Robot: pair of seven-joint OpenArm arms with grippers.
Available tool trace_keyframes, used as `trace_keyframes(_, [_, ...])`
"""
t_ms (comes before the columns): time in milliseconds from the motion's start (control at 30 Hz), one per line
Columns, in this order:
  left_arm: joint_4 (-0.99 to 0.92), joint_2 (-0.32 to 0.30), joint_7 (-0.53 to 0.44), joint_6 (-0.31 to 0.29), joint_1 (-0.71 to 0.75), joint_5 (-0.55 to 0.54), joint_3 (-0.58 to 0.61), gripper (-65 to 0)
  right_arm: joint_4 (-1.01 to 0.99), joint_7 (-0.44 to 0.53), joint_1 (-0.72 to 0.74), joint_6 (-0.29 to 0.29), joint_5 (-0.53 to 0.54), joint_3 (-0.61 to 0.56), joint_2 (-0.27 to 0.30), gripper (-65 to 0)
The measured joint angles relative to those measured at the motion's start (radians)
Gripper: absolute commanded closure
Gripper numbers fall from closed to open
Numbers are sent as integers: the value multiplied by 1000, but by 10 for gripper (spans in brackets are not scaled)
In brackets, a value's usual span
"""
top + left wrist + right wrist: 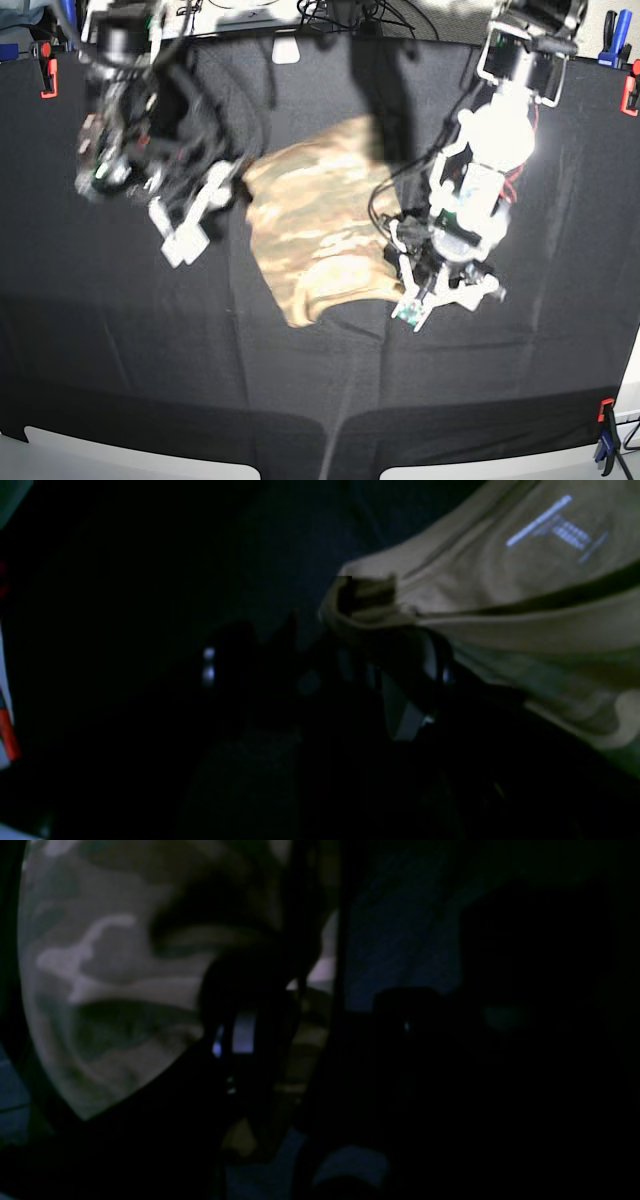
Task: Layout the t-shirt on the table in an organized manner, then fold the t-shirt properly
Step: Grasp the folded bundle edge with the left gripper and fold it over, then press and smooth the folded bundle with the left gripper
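Left wrist: the t-shirt edge lay beside the left gripper, fingers spread, holding nothing. Right wrist: too dark to tell the finger state. Base: the shirt lay mid-table; the right gripper hung at its edge.

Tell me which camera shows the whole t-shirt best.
The base view: the t-shirt lies whole on the black table. The left wrist view shows only its collar and printed label, the right wrist view only a dim camouflage patch.
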Motion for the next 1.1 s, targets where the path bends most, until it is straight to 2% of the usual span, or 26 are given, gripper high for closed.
trace_keyframes(133, [0, 1, 0, -17, -3, -7, 0, -365, 103, -65, -43, -1, -25, -2, -82, -303])
trace_keyframes(233, [0, -4, 3, -28, -3, -7, 0, -365, 142, -66, -40, 0, -21, -3, -125, -303])
trace_keyframes(367, [0, -47, 19, -35, -3, -15, 0, -365, 150, -62, -35, 0, -45, -2, -124, -303])
trace_keyframes(533, [0, -111, 19, 34, -3, -71, 0, -365, 150, -62, -35, 0, -79, -2, -125, -303])
trace_keyframes(667, [7, -153, 29, 60, -3, -175, 1, -365, 150, -60, -36, 0, -174, 11, -126, -303])
trace_keyframes(767, [56, -193, 32, 64, -3, -345, 1, -365, 150, -42, -35, 0, -176, 58, -124, -303])
trace_keyframes(800, [84, -201, 29, 48, -3, -403, 0, -365, 150, -37, -35, -1, -176, 75, -124, -303])
trace_keyframes(933, [227, -204, 25, -76, -3, -584, 1, -365, 150, -36, -34, -5, -176, 157, -127, -303])
trace_keyframes(1000, [299, -204, 30, -159, -2, -689, 2, -365, 150, -36, -34, -8, -176, 208, -126, -303])
trace_keyframes(1100, [355, -177, 2, -264, 36, -769, 1, -365, 150, -37, -35, -8, -175, 273, -108, -303])
